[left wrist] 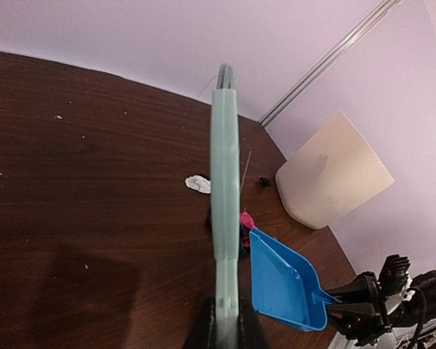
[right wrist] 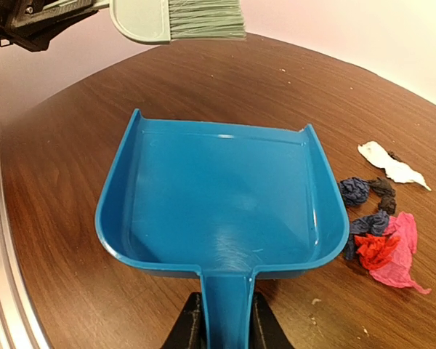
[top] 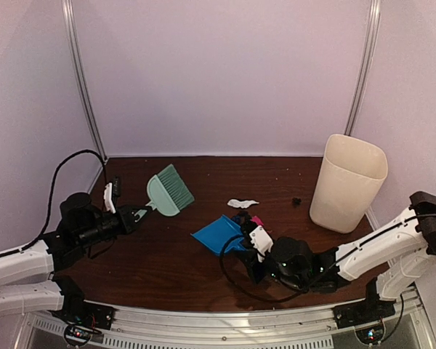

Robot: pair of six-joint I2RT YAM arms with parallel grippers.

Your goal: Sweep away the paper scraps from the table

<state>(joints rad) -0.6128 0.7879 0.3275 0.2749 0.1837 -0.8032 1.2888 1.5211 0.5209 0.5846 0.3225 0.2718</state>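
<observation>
Left tool (top: 139, 214) clamped on brush (top: 171, 190) handle, brush at 10 o'clock from dustpan (top: 214, 234). Right tool (top: 248, 241) pinching dustpan handle, pan held above worktop (top: 167, 254). Paper scraps (right wrist: 381, 225) loose on worktop at pan's 1 o'clock, just beside its wall. One black bit sits nearer bin (top: 347, 183).

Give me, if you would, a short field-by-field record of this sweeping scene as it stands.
left gripper: shut on the brush handle
right gripper: shut on the dustpan handle
dustpan contents: nothing inside
paper scraps: pink, dark blue and white, on the table beside the dustpan, outside it
brush position: apart from the scraps
bin: cream, upright, far right
</observation>
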